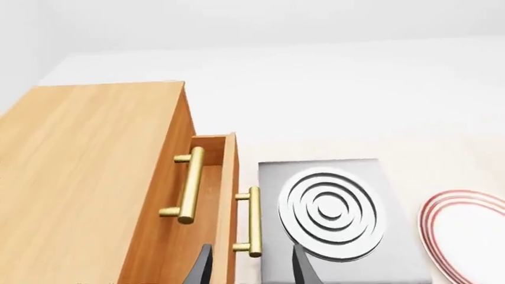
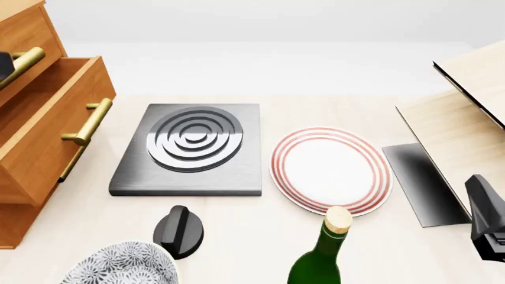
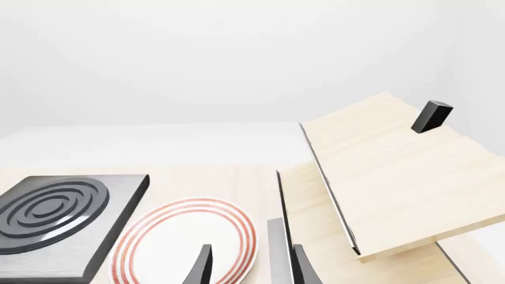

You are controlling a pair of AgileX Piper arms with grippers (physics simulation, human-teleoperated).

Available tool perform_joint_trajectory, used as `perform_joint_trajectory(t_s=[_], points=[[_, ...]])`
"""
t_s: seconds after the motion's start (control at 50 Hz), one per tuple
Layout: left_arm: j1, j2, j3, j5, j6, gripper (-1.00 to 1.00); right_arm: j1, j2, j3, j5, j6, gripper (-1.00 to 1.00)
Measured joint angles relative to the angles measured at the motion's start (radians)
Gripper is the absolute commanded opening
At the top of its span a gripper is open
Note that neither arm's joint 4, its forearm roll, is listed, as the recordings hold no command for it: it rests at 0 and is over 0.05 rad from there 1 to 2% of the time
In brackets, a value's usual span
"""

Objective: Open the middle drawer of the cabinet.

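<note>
One middle drawer (image 2: 47,133), stiff wood, stands pulled out of the cabinet (image 2: 20,35) at the bench's left edge; hold its brass handle (image 2: 87,123). Left claw (image 1: 251,266) is apart, right claw (image 3: 251,266) too.

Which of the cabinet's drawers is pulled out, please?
The middle drawer of the cabinet: its front and brass handle jut forward, while the drawers above and below sit further back.
</note>
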Motion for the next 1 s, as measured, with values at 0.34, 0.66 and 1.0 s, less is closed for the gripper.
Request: perform_joint_trajectory(t_s=[0.34, 0.66, 1.0], points=[[0.061, 0.063, 0.032, -0.053, -0.032, 1.0, 0.0, 0.0, 0.0, 0.0, 0.0, 1.0], [0.104, 0.135, 0.062, -0.109, -0.047, 1.0, 0.0, 0.0, 0.0, 0.0, 0.0, 1.0], [0.125, 0.206, 0.102, -0.156, -0.059, 1.0, 0.0, 0.0, 0.0, 0.0, 0.0, 1.0]])
